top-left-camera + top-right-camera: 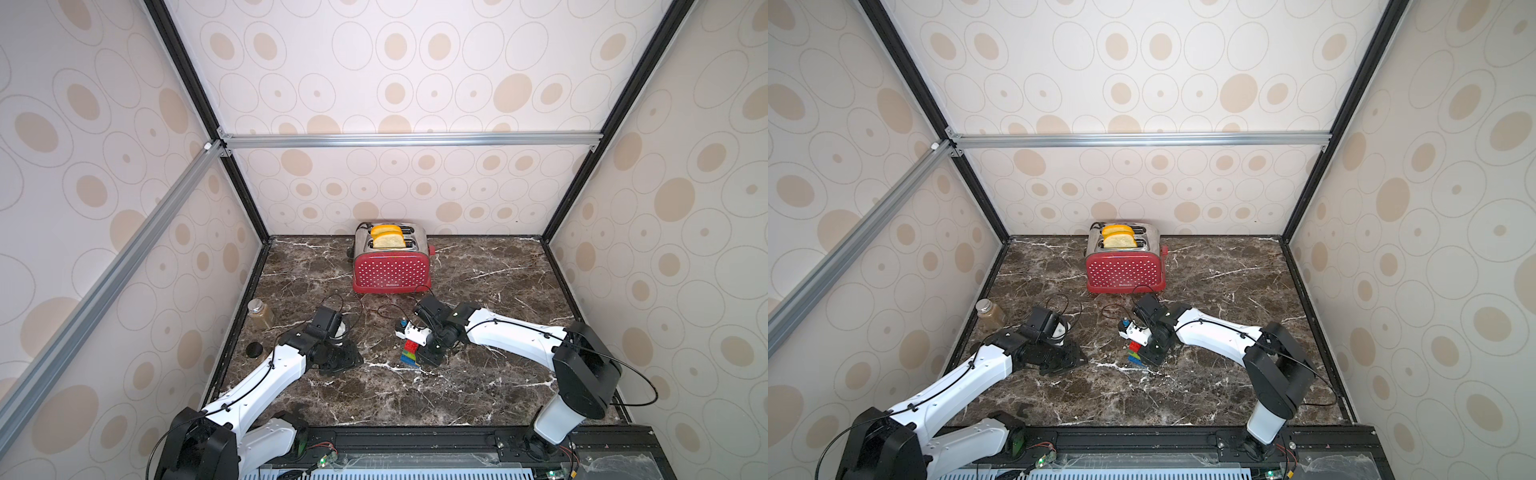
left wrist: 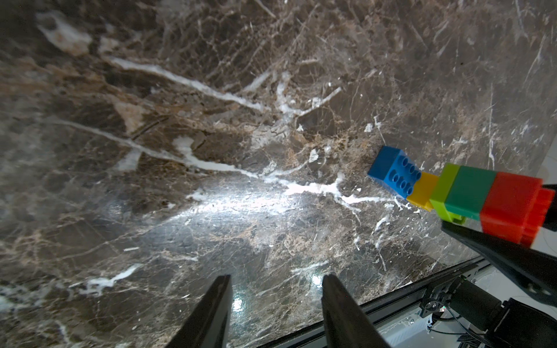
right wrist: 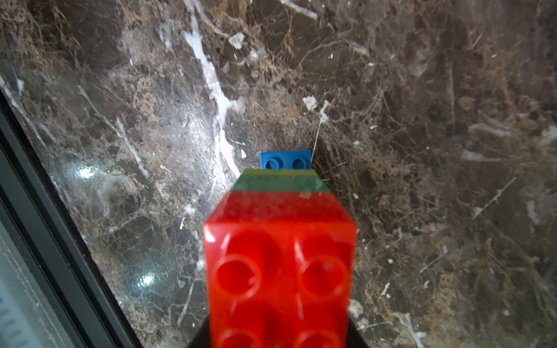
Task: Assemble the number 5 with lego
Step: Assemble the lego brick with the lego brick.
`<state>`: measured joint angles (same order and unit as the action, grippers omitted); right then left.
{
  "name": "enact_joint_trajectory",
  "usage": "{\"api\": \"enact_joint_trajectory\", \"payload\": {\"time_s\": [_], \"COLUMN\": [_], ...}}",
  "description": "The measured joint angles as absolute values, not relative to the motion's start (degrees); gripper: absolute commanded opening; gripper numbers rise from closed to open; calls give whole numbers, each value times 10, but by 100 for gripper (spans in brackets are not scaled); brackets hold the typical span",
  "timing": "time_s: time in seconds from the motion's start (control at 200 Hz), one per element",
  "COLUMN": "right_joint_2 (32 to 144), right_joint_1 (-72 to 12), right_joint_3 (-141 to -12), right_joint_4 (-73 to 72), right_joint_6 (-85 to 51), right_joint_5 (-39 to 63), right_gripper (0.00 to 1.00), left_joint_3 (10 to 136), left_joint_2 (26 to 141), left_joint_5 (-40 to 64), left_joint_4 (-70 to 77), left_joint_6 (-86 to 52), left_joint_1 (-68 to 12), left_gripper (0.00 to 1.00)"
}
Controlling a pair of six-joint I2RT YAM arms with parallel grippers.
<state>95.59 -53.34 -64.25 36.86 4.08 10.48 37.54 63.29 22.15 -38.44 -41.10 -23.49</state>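
The lego stands as one stepped stack (image 1: 410, 353) (image 1: 1135, 353) near the middle of the marble table: red on top, then dark green, lime green, yellow, and blue at the bottom by the table. My right gripper (image 1: 422, 352) is shut on the red brick (image 3: 280, 271) from above; the blue brick (image 3: 285, 159) peeks out below. In the left wrist view the stack (image 2: 470, 192) is off to the side, apart from my left gripper (image 2: 277, 278). That gripper (image 1: 353, 362) is open and empty, low over the table left of the stack.
A red polka-dot toaster (image 1: 390, 266) with toast stands at the back centre. A glass jar (image 1: 260, 313) and a black lid (image 1: 254, 350) sit at the table's left edge. Thin black cables (image 1: 388, 309) loop between the arms, and a black rail (image 1: 415, 436) borders the front.
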Motion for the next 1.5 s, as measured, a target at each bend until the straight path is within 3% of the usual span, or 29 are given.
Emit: {"api": "enact_joint_trajectory", "payload": {"time_s": [1.497], "right_joint_2": [1004], "right_joint_1": [-542], "right_joint_3": [-683], "right_joint_4": [383], "right_joint_6": [8], "right_joint_5": [63], "right_gripper": [32], "left_joint_3": [372], "left_joint_2": [603], "left_joint_5": [220], "left_joint_4": [-387], "left_joint_6": [-411], "left_joint_1": [-235], "left_gripper": [51]}}
